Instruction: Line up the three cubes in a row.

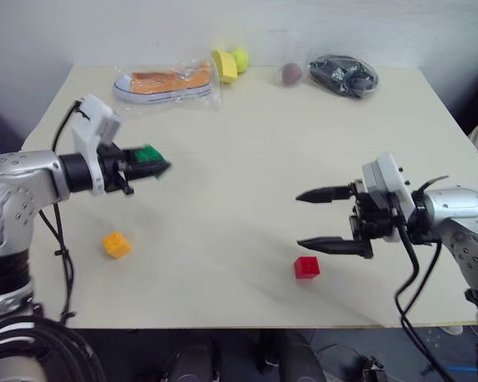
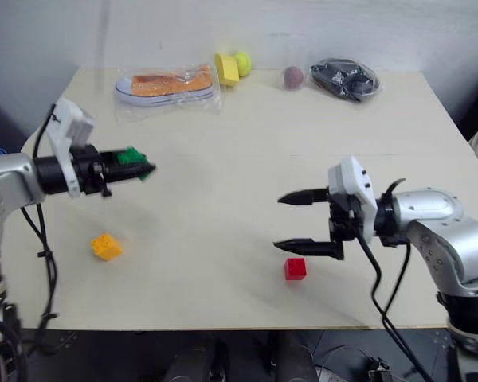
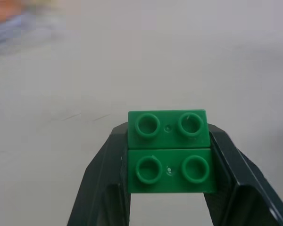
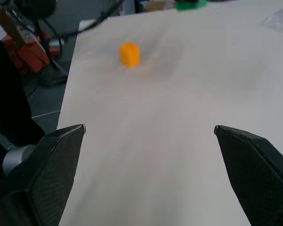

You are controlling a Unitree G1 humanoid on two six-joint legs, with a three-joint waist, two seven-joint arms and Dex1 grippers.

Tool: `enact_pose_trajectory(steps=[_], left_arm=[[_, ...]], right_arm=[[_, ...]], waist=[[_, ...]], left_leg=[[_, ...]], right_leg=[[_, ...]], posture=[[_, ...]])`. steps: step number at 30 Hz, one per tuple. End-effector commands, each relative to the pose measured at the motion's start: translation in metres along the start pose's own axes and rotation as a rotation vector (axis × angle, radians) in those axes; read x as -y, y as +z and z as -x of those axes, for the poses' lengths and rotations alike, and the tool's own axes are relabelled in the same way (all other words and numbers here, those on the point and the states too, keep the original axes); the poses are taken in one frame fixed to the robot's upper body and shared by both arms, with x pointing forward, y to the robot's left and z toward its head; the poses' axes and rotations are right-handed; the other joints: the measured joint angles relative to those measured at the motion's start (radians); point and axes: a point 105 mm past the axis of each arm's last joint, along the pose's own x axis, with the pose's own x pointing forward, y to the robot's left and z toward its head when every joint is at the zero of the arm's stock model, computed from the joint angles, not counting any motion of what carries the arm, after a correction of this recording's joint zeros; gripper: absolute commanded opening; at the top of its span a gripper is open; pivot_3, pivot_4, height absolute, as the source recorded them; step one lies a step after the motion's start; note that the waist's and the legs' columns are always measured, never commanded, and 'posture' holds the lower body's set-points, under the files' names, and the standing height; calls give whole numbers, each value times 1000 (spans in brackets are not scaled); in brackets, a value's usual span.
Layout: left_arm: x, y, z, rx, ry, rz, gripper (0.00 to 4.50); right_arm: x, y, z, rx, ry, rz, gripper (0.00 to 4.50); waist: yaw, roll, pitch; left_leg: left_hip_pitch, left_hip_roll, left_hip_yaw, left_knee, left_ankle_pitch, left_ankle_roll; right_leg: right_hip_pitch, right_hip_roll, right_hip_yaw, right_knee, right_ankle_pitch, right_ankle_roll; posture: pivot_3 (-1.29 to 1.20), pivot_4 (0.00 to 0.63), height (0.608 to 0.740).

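Left eye view: left gripper (image 1: 155, 164) raised, level, clamping green cube (image 1: 148, 154).

Robot lab: test table (image 1: 247, 159) with objects, trailing cables (image 1: 32, 342).

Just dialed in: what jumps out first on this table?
The left gripper is shut on the green cube, holding it above the table on the left side. The right gripper hangs wide open just above the red cube near the front edge. The orange-yellow cube sits alone at front left.
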Motion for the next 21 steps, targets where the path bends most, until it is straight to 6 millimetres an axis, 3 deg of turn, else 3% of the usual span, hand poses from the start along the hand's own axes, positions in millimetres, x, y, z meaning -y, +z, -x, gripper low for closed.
enact_pose_trajectory(steps=[1, 3, 8, 15, 21], left_arm=[[66, -9, -8, -115, -359, -187, 1528], [83, -27, -14, -202, -454, -256, 1528], [89, -57, -50, -252, -506, -355, 1528], [86, -71, -93, -228, -489, -380, 1528], [88, -77, -106, -233, -520, -405, 1528]], right_arm=[[-8, -2, 14, -58, 32, 65, 4500], [-10, -10, 21, -103, 35, 80, 4500], [-16, -29, 36, -218, 30, 105, 4500], [-26, -45, 48, -282, 5, 73, 4500], [-29, -51, 52, -294, -23, 59, 4500]], waist=[[3, 0, 0], [3, 0, 0], [5, 0, 0], [7, 0, 0], [5, 0, 0]], left_leg=[[0, 0, 0, 1, 0, 0], [1, -1, 1, 1, 0, 0], [3, -1, 2, 1, 1, 0], [2, -1, 1, 1, 1, 1], [2, 0, 1, 1, 1, 1]], right_leg=[[0, 0, 0, 0, 0, 0], [1, 0, 1, -1, 0, 0], [1, 7, 5, -1, 0, 0], [1, 7, 5, -2, 0, 0], [1, 7, 5, -2, 0, 0]], posture=[[0, 150, 740], [0, 150, 740], [0, 150, 740], [0, 150, 740], [0, 150, 740]])
